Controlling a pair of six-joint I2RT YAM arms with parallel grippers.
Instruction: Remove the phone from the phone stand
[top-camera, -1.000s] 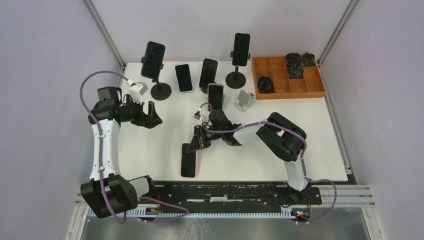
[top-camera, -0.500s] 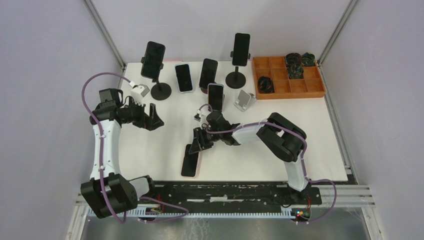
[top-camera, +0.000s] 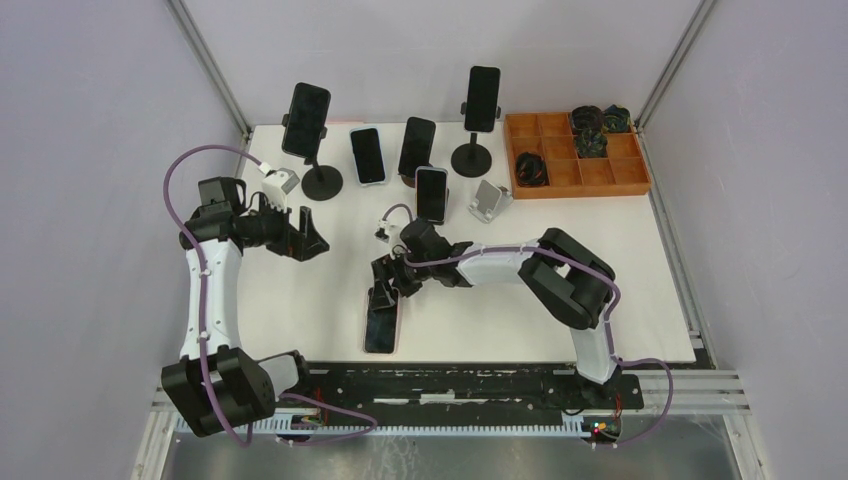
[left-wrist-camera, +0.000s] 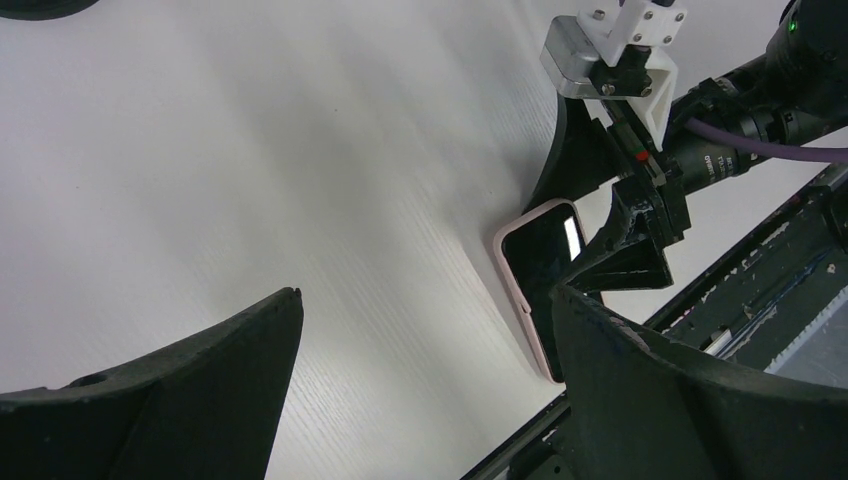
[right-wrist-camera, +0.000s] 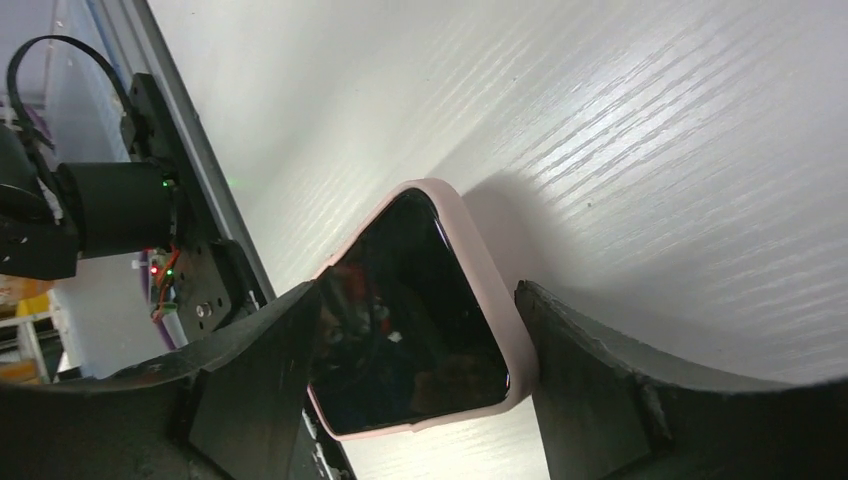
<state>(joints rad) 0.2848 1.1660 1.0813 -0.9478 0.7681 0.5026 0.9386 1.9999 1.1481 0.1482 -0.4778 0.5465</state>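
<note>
The phone (top-camera: 380, 325) in the pink case lies flat on the white bench (top-camera: 600, 260). It is face up and close to the front edge. The right claw (top-camera: 384, 290) is low over the far end of the phone. Its two fingers are spread apart, one on each side of the phone (right-wrist-camera: 420, 320), so the right claw (right-wrist-camera: 418, 290) is open and the phone rests on the bench by itself. One finger (right-wrist-camera: 600, 380) sits just beside the pink edge, and I cannot tell if it touches. The left claw (top-camera: 308, 232) hangs over the left part of the bench, well apart from the phone. Its fingers are wide open too. In the left wrist view the white bench (left-wrist-camera: 250, 150) shows between them, with the phone (left-wrist-camera: 545, 270) lying farther off. A white camera mount sits just behind the left claw. At the back left a tall black stand (top-camera: 322, 183) holds a dark phone up high. Another tall stand (top-camera: 471, 158) does the same farther right. Between these two, one phone lies flat and one leans up. A small phone (top-camera: 431, 193) stands a bit nearer, with a little stand (top-camera: 488, 200) just beside it. An orange tray (top-camera: 640, 185) sits in the back right corner, with dark things in some of its boxes.
</note>
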